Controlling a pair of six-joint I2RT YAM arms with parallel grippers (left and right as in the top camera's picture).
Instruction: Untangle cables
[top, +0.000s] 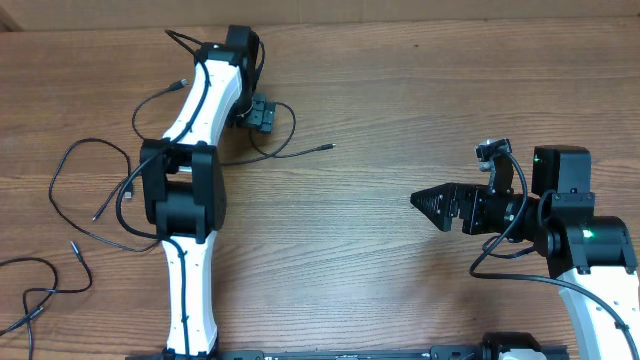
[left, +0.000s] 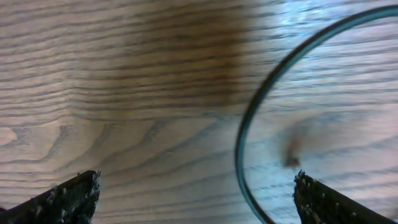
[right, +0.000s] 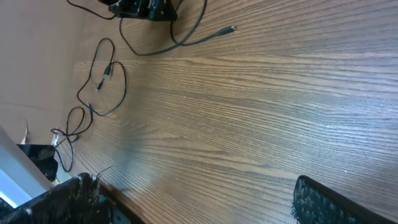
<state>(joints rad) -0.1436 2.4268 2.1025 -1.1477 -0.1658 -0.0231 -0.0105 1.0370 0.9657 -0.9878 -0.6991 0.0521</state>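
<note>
Black cable arcs between the wide-spread left tool, the nearer one; the right tool, also spread, sits well apart across the bench.

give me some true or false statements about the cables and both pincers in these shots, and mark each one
1. The left pincer stands open above a curving cable. True.
2. The right pincer is shut on a cable. False: it is open and empty, over bare wood.
3. One plug end lies free on the table, with nothing gripping it. True.
4. The cables are all on the right arm's side. False: they lie on the left arm's side.
5. The table is white plastic. False: it shows brown wood grain.
</note>
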